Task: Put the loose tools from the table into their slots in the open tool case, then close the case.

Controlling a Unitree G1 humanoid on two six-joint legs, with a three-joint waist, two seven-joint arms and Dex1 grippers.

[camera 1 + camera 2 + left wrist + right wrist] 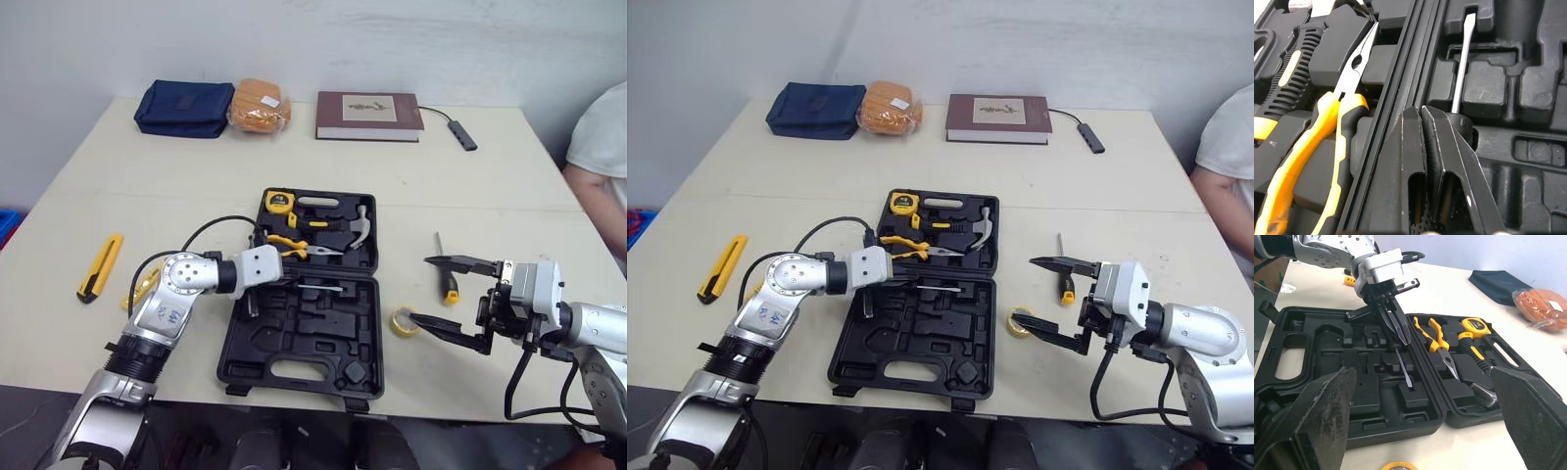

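Open tool case [299, 338] at centre of the frame, on a pale tabletop [176, 196].
- Upper half: tape measure [280, 202], hammer [355, 227] and yellow-handled pliers [292, 245] sit in their slots.
- Lower half: mostly bare moulded slots. A flat screwdriver [1403, 369] lies there just below the hinge.

Left hand [1400, 335] is over the case's hinge line. Its fingers are pressed together, tips down at the handle end of the flat screwdriver. The handle sits beside the fingers, not between them.

Right hand [424, 290] is at right of the case, well above the tabletop, fingers spread wide and holding nothing. Its lower finger hides part of a yellow tape roll [401, 321] on the table. A small screwdriver [449, 284] with a black-and-yellow handle lies loose just behind the upper finger.

Left of frame: a yellow utility knife [100, 266] lies loose, well apart from the case.

Far edge, upper frame: navy pouch [184, 108] and book [369, 116]. A person's sleeve [600, 132] shows at the right border.
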